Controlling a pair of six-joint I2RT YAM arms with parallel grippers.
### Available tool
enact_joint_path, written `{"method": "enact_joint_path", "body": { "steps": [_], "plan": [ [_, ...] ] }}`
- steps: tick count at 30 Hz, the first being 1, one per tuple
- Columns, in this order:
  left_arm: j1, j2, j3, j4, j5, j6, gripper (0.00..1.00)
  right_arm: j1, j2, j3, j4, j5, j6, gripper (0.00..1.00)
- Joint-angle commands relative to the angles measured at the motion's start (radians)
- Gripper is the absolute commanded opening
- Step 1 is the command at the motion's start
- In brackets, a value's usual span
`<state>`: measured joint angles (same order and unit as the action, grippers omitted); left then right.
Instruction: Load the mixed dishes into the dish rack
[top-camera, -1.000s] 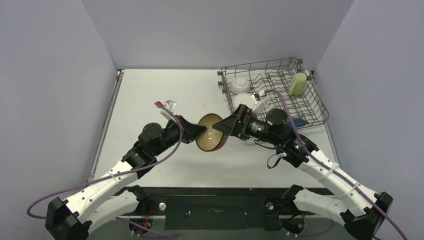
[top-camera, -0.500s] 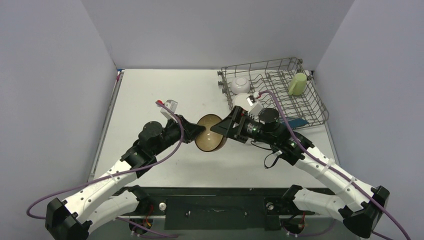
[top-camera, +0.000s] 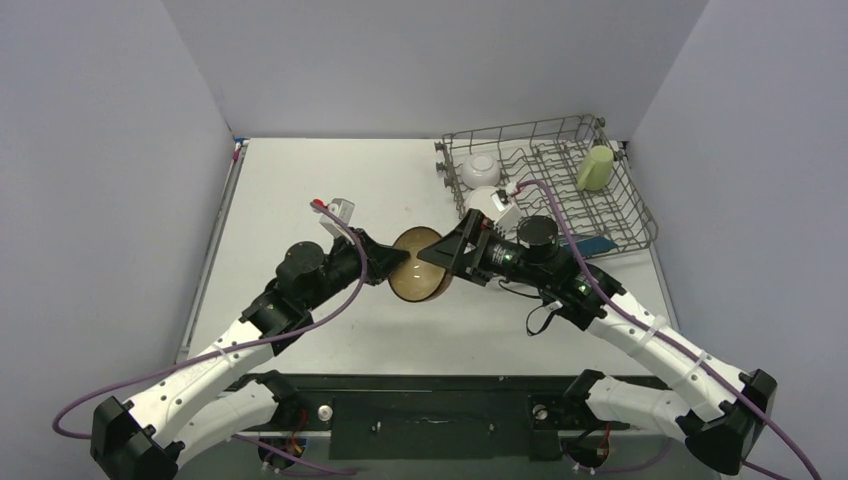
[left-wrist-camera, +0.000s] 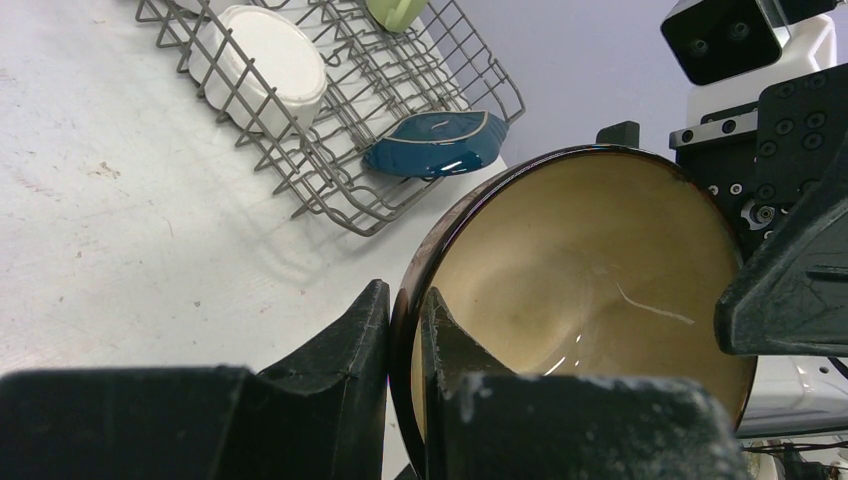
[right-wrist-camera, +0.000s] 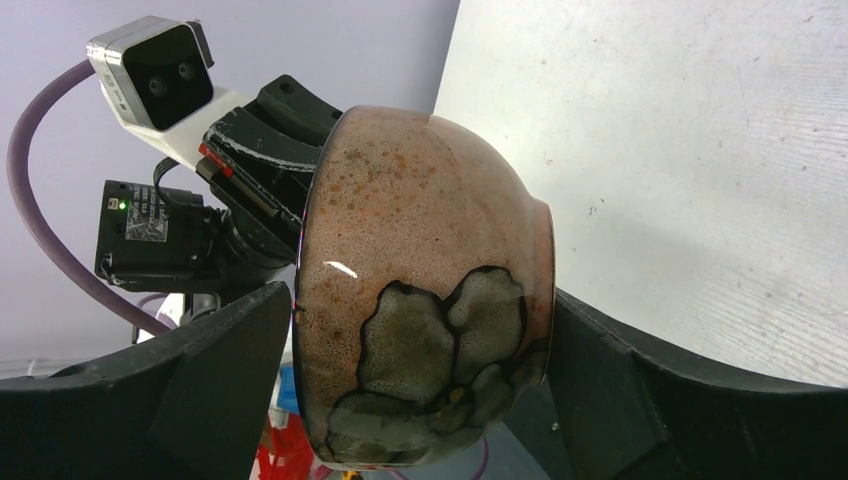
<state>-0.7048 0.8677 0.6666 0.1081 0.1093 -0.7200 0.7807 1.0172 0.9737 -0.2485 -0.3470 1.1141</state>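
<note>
entry: brown bowl (top-camera: 420, 280), cream inside, speckled outside. it is held in the air on its edge over the middle of the bench (top-camera: 300, 180), near the near left corner of the dish rack (top-camera: 630, 215) and not yet in it.

holder, left: my left gripper (left-wrist-camera: 400, 300) has its jaws together on the bowl's rim, one finger inside and one outside. i judge the thin rim is the only part a narrow pinch can take.

holder, right: my right gripper (right-wrist-camera: 420, 300) has its jaws wide apart. one is set against the rim side and one against the foot, so it is closed across the bowl's depth, as far as my wrist view shows. i judge this is a hand-over, since the rack stands on my right arm's side.

container: dish rack, grey wire, at the bench's far right corner.
- small white bowl (top-camera: 481, 168), at the rack's far left.
- white scalloped plate (top-camera: 482, 200), at the near left, partly hidden behind my right wrist.
- pale green mug (top-camera: 594, 168), lying near the far right corner.
- dark blue leaf-shaped dish (left-wrist-camera: 435, 145), at the rack's near edge. i cannot tell whether it is inside the wall or against it.

outstanding: the brown bowl alone. open tines show in the rack's middle.
</note>
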Motion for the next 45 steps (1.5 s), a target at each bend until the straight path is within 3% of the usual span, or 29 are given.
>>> {"method": "enact_joint_path", "body": {
  "steps": [1, 9, 18, 26, 32, 37, 39, 42, 45],
  "plan": [
    [0.003, -0.035, 0.073, 0.135, 0.009, -0.016, 0.0, 0.017, 0.003, -0.011, 0.07, -0.034, 0.016, 0.87],
    [0.002, -0.05, 0.079, 0.106, 0.004, 0.027, 0.0, 0.018, -0.011, -0.036, 0.071, -0.045, 0.02, 0.8],
    [0.002, -0.055, 0.087, 0.077, 0.011, 0.074, 0.0, 0.018, -0.015, -0.034, 0.081, -0.066, 0.025, 0.82],
    [0.003, -0.048, 0.08, 0.076, 0.017, 0.083, 0.0, 0.015, -0.021, -0.057, 0.151, -0.126, 0.04, 0.68],
    [0.003, -0.043, 0.072, 0.081, 0.016, 0.087, 0.0, 0.015, -0.044, -0.071, 0.178, -0.14, 0.051, 0.76],
    [0.002, -0.039, 0.07, 0.093, 0.027, 0.084, 0.0, 0.013, -0.044, -0.096, 0.221, -0.157, 0.075, 0.76],
    [0.003, -0.038, 0.072, 0.096, 0.029, 0.082, 0.0, 0.012, -0.041, -0.103, 0.237, -0.169, 0.086, 0.7],
    [0.002, -0.034, 0.077, 0.087, 0.03, 0.08, 0.0, 0.011, -0.039, -0.107, 0.275, -0.176, 0.091, 0.47],
    [0.003, -0.03, 0.086, 0.09, 0.04, 0.069, 0.0, 0.009, -0.037, -0.108, 0.279, -0.179, 0.092, 0.3]
  ]
}}
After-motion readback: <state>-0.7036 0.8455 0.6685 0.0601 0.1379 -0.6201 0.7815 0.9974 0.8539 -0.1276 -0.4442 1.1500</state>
